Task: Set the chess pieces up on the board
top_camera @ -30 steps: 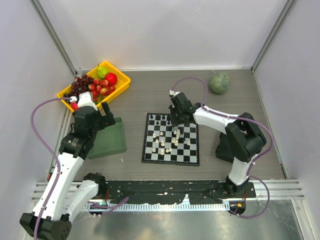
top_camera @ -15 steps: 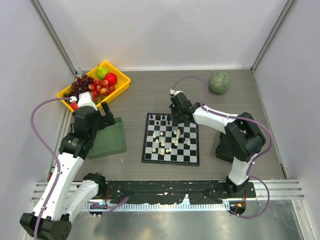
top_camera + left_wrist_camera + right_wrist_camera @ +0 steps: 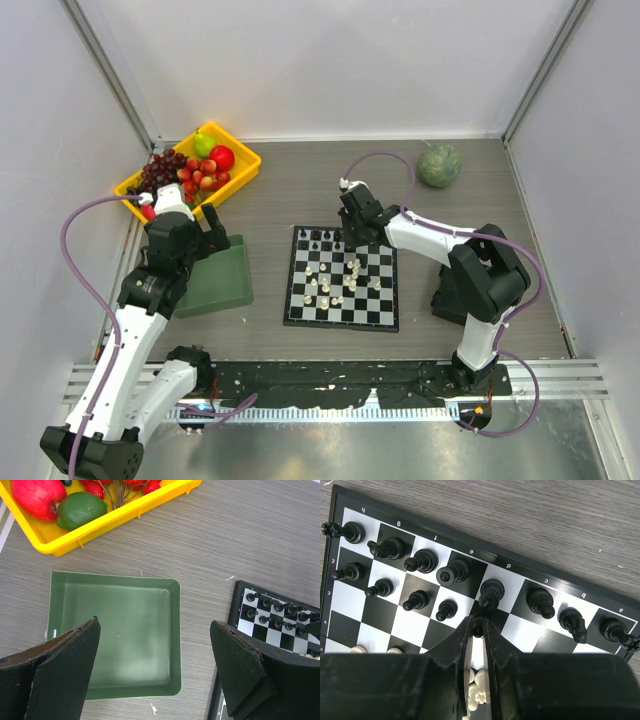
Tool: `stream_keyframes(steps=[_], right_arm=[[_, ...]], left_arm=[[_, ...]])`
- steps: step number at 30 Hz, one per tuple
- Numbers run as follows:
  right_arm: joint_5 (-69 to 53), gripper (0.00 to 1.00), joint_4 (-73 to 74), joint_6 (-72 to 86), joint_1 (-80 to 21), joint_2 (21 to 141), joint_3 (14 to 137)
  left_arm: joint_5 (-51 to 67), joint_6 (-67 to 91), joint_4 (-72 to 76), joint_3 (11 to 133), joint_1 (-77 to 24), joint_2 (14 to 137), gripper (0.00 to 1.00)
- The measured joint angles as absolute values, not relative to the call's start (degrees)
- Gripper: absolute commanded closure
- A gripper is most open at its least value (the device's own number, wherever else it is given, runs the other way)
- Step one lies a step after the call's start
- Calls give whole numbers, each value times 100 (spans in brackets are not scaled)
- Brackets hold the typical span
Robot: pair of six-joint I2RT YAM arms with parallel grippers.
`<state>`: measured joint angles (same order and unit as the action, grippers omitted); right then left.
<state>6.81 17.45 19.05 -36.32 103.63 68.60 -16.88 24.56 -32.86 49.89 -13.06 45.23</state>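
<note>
Black pawn [image 3: 478, 628]: we find it pinched upright between the narrowed fingers of the right gripper [image 3: 478, 622], low over the second-rank square beside four black pawns [image 3: 417, 600] standing in line; we judge it is held there to extend that row. Black back rank [image 3: 455, 572]: eight pieces along the far edge of the chessboard [image 3: 345, 599]. Cream-white pieces [image 3: 335, 282]: clustered mid-board, unsorted. Left gripper [image 3: 155, 630]: jaws wide, empty, parked over the green tray [image 3: 115, 576], clear of the work.
</note>
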Motion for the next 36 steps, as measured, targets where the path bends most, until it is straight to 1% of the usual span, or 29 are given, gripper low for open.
stream_keyframes(steps=[7,16,26,36], right_arm=[[705,74,1769,1894,-3632,10363,6858],[709,70,1802,1870,-3632,10331,6845],[657,69,1855,1859,-3632,9535,6348],[633,72,1938,1890,-3632,9474,5994]], left_arm=[[-1688,2453,-3286,4989,-1299,4523,1],[-1684,2453,-3286,4989,-1297,4523,1],[-1673,2456,-3286,4989,-1284,4523,1],[-1645,2456,-3286,4989,-1267,4523,1]])
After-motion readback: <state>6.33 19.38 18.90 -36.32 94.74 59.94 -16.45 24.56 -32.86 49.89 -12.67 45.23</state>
